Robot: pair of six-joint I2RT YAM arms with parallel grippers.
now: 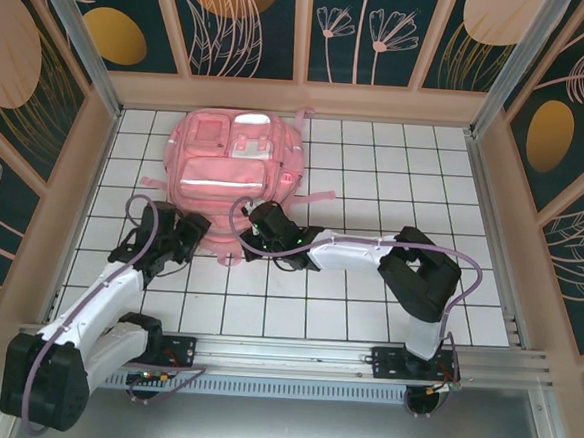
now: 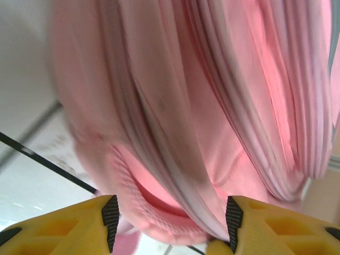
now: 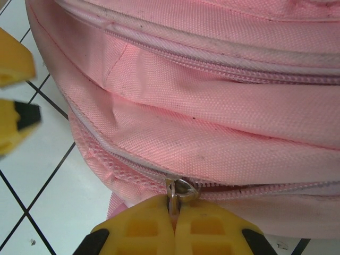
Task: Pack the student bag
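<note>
Lying flat on the white tiled table [image 1: 388, 286], the student bag [image 1: 231, 165] sits at the far side, left of centre, with its front face up and its pink straps spread out to the left and right. It is pink with white patches on the far part of its front and a pale reflective stripe across the middle. The front pockets look zipped. Along the near edge, the right wrist view shows the bag [image 3: 212, 106] with its zip lines drawn almost closed, and only a thin dark slit shows beside the slider. What is inside the bag or its pockets cannot be told.

The left gripper [image 1: 189, 232] is at the near left corner of the bag. From its own camera the left gripper [image 2: 170, 218] is released: its jaws stand apart with the bag's folded pink edge [image 2: 202, 106] between them, and I cannot tell whether either pad touches the fabric.

The right gripper [image 1: 255, 222] reaches in from the right to the middle of the bag's near edge. Seen close, the right gripper [image 3: 174, 223] is clenched, its yellow jaws pressed together on the small metal zip pull [image 3: 178, 191] of the nearest zip line.
</note>
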